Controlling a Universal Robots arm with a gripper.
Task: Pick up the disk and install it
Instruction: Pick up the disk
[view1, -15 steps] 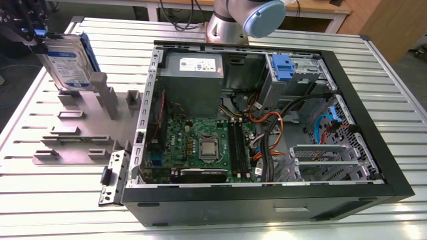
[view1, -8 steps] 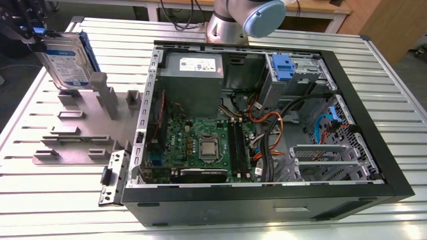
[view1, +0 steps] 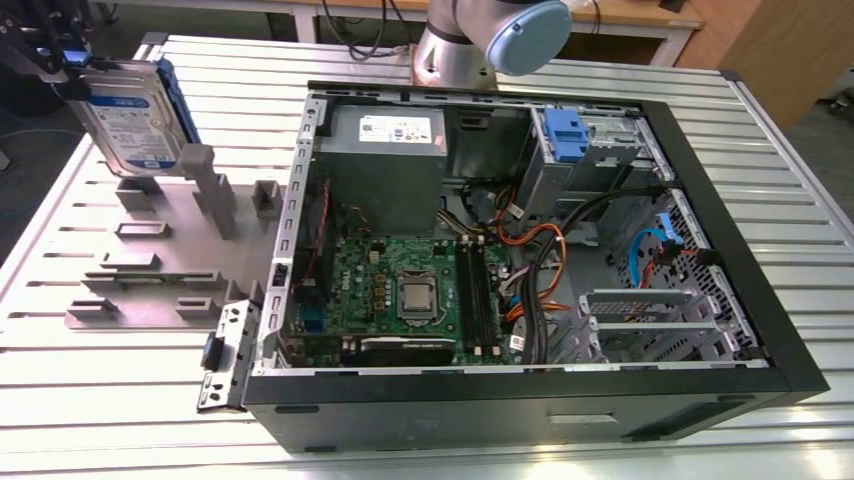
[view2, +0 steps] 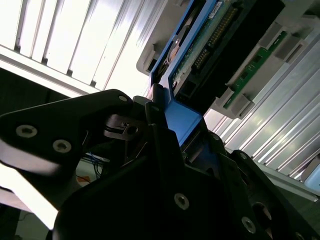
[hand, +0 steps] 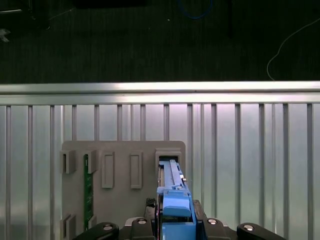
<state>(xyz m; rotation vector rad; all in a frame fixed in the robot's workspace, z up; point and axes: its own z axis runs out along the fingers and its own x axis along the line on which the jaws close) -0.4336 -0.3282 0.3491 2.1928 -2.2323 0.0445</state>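
The disk, a silver drive with a white-and-blue label and blue rails, stands upright over the grey holder plate at the exterior view's far left. My gripper is shut on its blue end tab from above. In the first wrist view the disk's edge runs down into a slot of the holder plate. I cannot tell whether its lower end still sits in that slot. The second wrist view shows black fingers clamped on the blue tab, with the disk's circuit side beyond.
An open computer case lies on the slatted metal table, to the exterior view's right of the holder. Inside are a grey power supply, a motherboard, cables and a blue bracket on the drive bay. A green board stands in another holder slot.
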